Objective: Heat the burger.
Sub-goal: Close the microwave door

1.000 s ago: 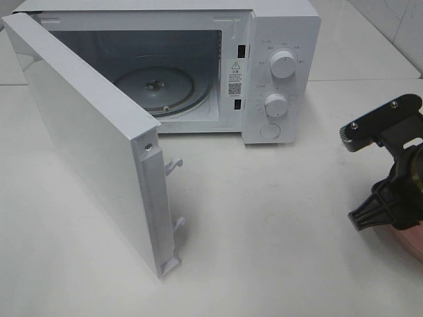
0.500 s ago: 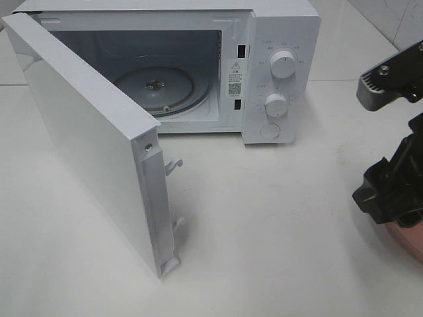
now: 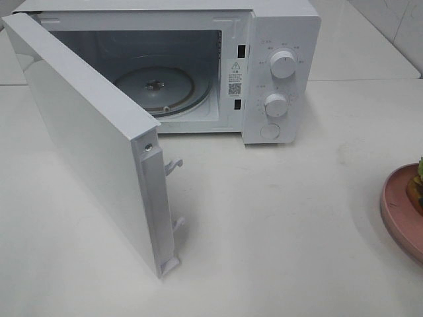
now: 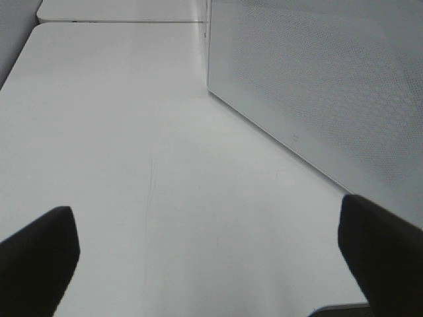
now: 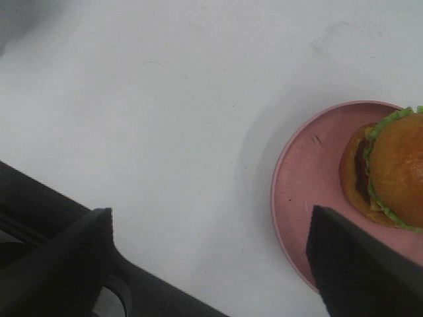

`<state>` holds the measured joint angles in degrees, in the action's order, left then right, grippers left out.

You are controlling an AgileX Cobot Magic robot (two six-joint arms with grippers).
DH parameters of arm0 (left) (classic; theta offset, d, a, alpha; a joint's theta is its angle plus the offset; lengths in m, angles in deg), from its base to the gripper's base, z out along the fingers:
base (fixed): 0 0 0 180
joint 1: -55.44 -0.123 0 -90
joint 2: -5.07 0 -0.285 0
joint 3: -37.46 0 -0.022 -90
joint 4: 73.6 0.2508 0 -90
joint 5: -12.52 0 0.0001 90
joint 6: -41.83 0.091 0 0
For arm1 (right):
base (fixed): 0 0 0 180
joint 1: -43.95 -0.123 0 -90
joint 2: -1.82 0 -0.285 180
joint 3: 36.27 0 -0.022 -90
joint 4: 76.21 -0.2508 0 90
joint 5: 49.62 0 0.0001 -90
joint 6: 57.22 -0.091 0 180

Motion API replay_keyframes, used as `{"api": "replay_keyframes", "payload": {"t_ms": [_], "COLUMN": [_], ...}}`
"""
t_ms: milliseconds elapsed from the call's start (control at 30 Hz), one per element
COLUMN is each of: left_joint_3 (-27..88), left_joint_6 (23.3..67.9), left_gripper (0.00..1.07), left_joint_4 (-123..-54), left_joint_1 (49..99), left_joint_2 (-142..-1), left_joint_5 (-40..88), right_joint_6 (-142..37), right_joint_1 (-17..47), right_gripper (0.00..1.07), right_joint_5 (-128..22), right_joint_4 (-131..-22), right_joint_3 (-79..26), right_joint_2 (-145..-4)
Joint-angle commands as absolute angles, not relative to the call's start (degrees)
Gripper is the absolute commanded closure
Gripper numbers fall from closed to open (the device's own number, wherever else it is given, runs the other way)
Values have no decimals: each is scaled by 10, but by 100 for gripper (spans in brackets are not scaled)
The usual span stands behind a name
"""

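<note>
Currently the burger (image 5: 392,173) sits on a pink plate (image 5: 307,191) at the right edge of the white counter (image 3: 277,224), well apart from the microwave (image 3: 264,66), whose door (image 3: 86,142) stands swung open. Right end effector (image 5: 211,264) hangs above the counter beside the plate, fingers spread wide, holding nothing. Left end effector (image 4: 208,254), also spread wide and empty, is near the door's outer face.

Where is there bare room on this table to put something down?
A wide bare stretch lies between the open microwave door and the pink plate with the burger, in front of the microwave. The round glass tray inside is also bare. It is tight behind the open door.
</note>
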<state>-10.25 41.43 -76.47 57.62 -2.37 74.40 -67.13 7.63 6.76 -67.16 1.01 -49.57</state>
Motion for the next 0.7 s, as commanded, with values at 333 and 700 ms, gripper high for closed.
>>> {"api": "replay_keyframes", "payload": {"t_ms": [333,700], "left_joint_3": [-102,-102], "left_joint_6": [414,414], "left_gripper": [7,7], "left_joint_4": [-767,-767], "left_joint_1": [577,577], "left_joint_2": [-21,-21], "left_joint_5": [740,740], "right_joint_6": [-641,-627], "right_joint_1": [162,270], "right_gripper": [31,31], "right_joint_5": [115,87], "right_joint_4": [-673,-701], "right_joint_3": [7,59], "right_joint_2": [-325,-210]}}
